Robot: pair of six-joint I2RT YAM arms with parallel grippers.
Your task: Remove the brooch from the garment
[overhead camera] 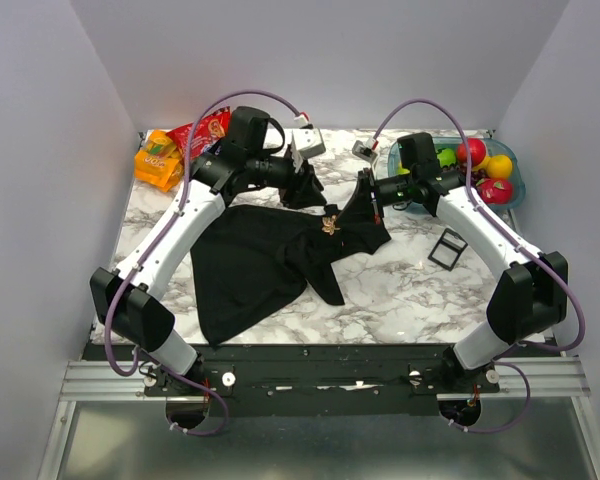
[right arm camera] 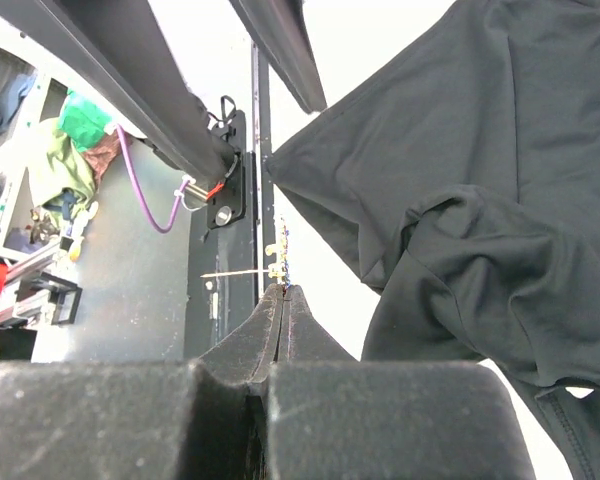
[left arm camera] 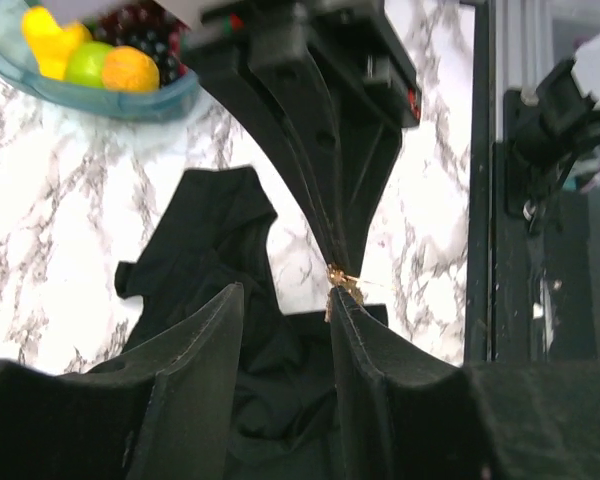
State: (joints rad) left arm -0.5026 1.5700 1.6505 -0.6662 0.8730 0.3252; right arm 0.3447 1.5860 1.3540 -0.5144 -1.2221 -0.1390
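The garment is a black T-shirt lying crumpled on the marble table. The brooch is a tiny gold glint over the shirt's upper edge. My right gripper is shut on the brooch, which sticks out past the fingertips with its thin pin pointing sideways, beside the garment. My left gripper is open, its right finger at the brooch and dark cloth lying below and beyond the gap. In the top view the left gripper sits just behind the brooch.
A teal bowl of toy fruit stands at the back right, also in the left wrist view. A small black square tray lies right of the shirt. Snack packets sit at the back left corner.
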